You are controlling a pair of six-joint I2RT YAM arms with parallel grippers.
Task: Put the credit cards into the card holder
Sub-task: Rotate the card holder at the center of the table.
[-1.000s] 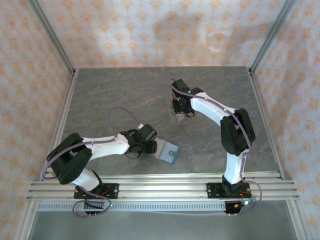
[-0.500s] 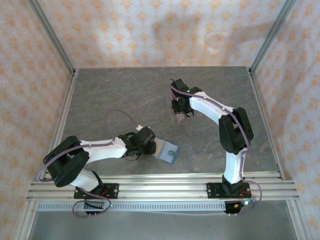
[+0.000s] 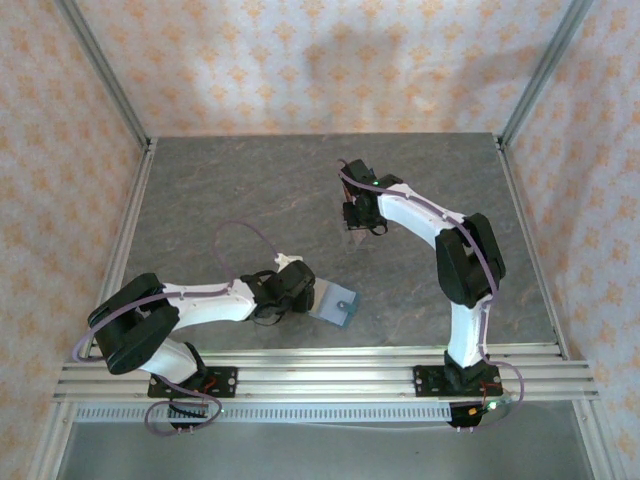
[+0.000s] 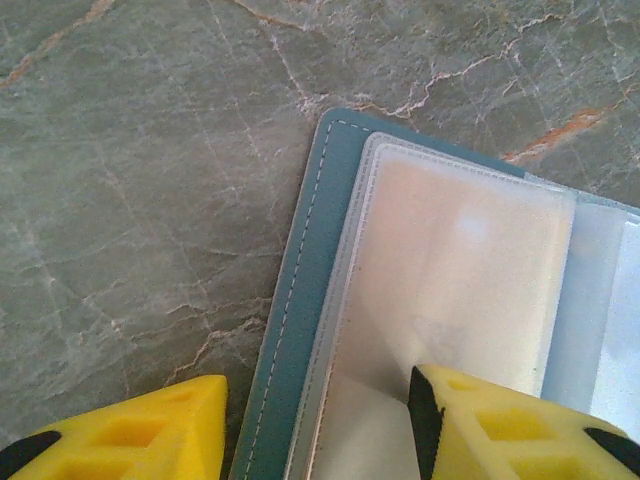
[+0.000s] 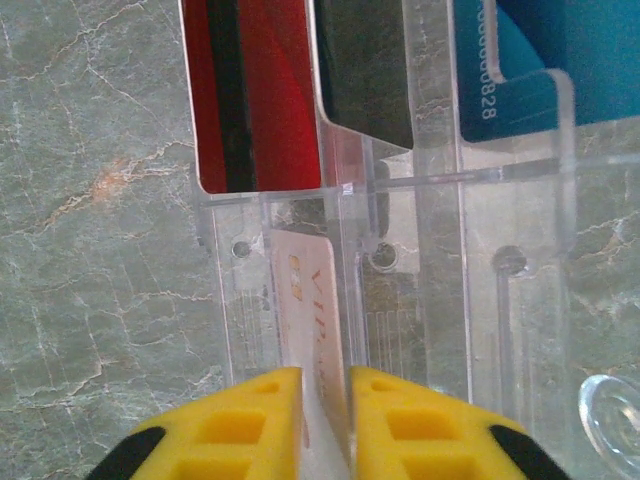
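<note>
- Top external view: the teal fold-over card holder (image 3: 337,306) lies open on the grey marbled table (image 3: 250,190) near the front edge. The left gripper (image 3: 313,297) is at its left side. The right gripper (image 3: 360,226) is mid-table, over the clear slotted plastic rack (image 3: 357,240).
- Compared with a second ago, the left wrist has moved only slightly. The holder and the right arm have hardly shifted.
- Left wrist view: the left gripper (image 4: 310,430) has its jaws about half open. One yellow finger is over the table and the other over the holder's clear plastic sleeve (image 4: 450,270), with the stitched teal edge between them.
- Right wrist view: the right gripper (image 5: 325,400) is closing on the near edge of a pale pink credit card (image 5: 305,300) that stands in a rack slot. A red card (image 5: 260,90), a dark card (image 5: 365,70) and a blue card (image 5: 520,60) stand in slots beyond it.
- Handling: the cards look light, thin, stiff and slick, so an edge pinch with a straight lift suits them. The holder looks soft and likely to slide, so it probably needs pinning at its edge.
</note>
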